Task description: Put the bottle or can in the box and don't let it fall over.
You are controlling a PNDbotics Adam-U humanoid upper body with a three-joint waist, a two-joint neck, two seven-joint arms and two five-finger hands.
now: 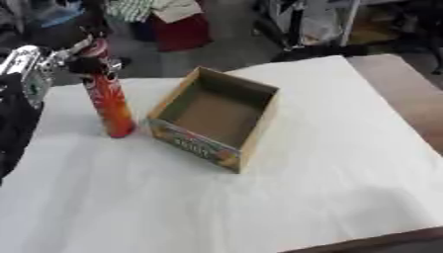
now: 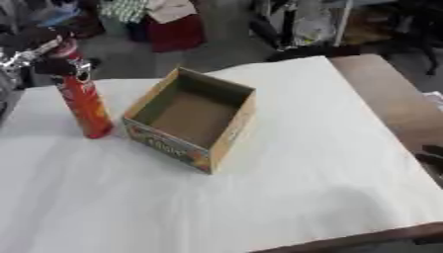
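The left hand (image 1: 91, 63) reached in from the upper left and had its dark fingers open round the upper part of a tall red can (image 1: 110, 104), close under the can's top. The can stood upright on the white worktop (image 1: 259, 197), its base resting on the surface just beside the left wall of the box (image 1: 246, 131), with a narrow gap between them. The arm behind the hand showed silver and black parts at the left edge of the view.

The box was an open cardboard tray with a printed, colourful front panel, set at an angle near the middle of the worktop. Its brown inside held nothing.

The right hand showed only as a dark shape at the right edge of the right eye view (image 2: 432, 160); whether its fingers were spread or curled could not be told.
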